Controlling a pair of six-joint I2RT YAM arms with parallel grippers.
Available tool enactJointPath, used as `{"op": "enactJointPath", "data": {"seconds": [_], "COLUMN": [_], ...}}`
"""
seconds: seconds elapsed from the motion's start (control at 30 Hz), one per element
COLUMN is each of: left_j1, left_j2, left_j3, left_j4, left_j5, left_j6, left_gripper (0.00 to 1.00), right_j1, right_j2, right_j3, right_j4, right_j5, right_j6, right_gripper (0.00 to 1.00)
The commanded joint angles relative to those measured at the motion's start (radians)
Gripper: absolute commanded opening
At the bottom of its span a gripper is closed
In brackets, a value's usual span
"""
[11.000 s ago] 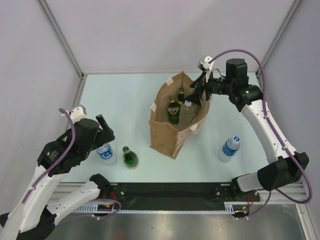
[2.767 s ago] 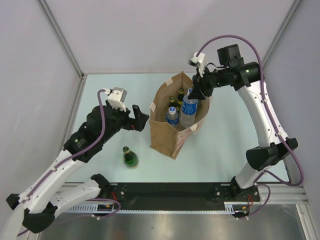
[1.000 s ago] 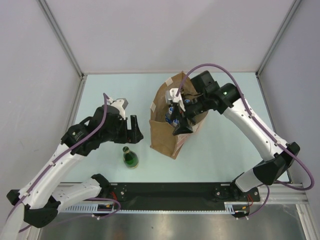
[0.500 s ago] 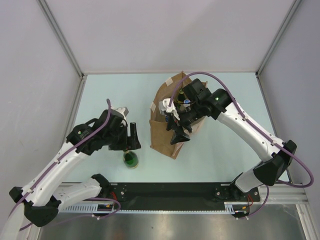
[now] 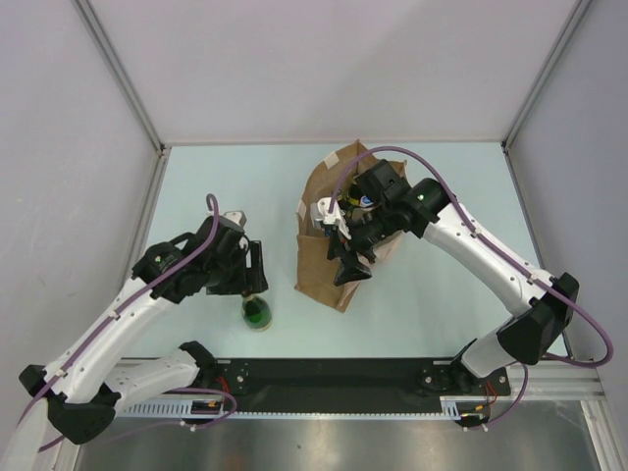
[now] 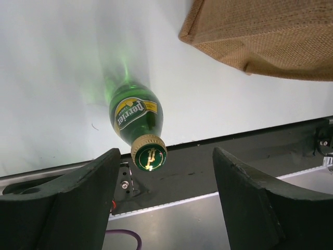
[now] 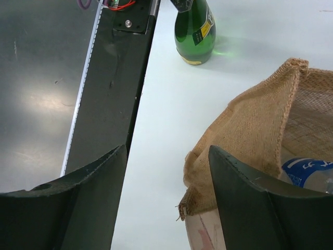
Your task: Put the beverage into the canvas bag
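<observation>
A green glass bottle [image 5: 257, 312] with a gold cap stands on the table left of the canvas bag [image 5: 316, 267]. In the left wrist view the bottle [image 6: 137, 121] sits just ahead of my open, empty left gripper [image 6: 165, 204], nearer its left finger. My left gripper [image 5: 253, 283] hovers over the bottle. My right gripper [image 5: 346, 268] is open and empty above the bag's near rim [image 7: 250, 133]. A water bottle with a blue label [image 7: 308, 172] lies inside the bag. Other bottles in the bag are hidden by the right arm.
The black base rail [image 5: 334, 375] runs along the table's near edge, close in front of the green bottle [image 7: 195, 30]. Grey walls with metal posts enclose the table on three sides.
My left gripper has come down and nearer over the green bottle. My right gripper, open and empty, has moved down from above the far side of the bag toward its near rim. Both water bottles have left the table.
</observation>
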Motion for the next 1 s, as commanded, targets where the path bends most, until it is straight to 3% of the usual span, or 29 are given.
{"op": "enactJointPath", "data": {"seconds": [0.0, 0.33, 0.47, 0.57, 0.97], "left_j1": [0.003, 0.003, 0.003, 0.003, 0.003], "left_j2": [0.003, 0.012, 0.015, 0.014, 0.034], "left_j3": [-0.039, -0.091, -0.088, -0.093, -0.073], "left_j4": [0.028, 0.072, 0.072, 0.070, 0.010], "left_j5": [-0.043, -0.029, -0.037, -0.036, -0.040], "left_j6": [-0.006, 0.014, 0.030, 0.035, 0.061], "left_gripper": [0.75, 0.68, 0.54, 0.49, 0.51], "right_j1": [0.009, -0.014, -0.051, -0.081, -0.143], "right_j2": [-0.024, -0.040, -0.028, -0.023, -0.012], "right_j3": [-0.020, 0.110, 0.147, 0.154, 0.131], "right_j4": [0.024, -0.013, -0.010, 0.002, 0.063], "right_j5": [0.006, 0.008, -0.015, -0.018, -0.004], "right_j6": [0.014, -0.019, 0.014, 0.037, 0.110], "right_gripper": [0.68, 0.67, 0.68, 0.68, 0.69]}}
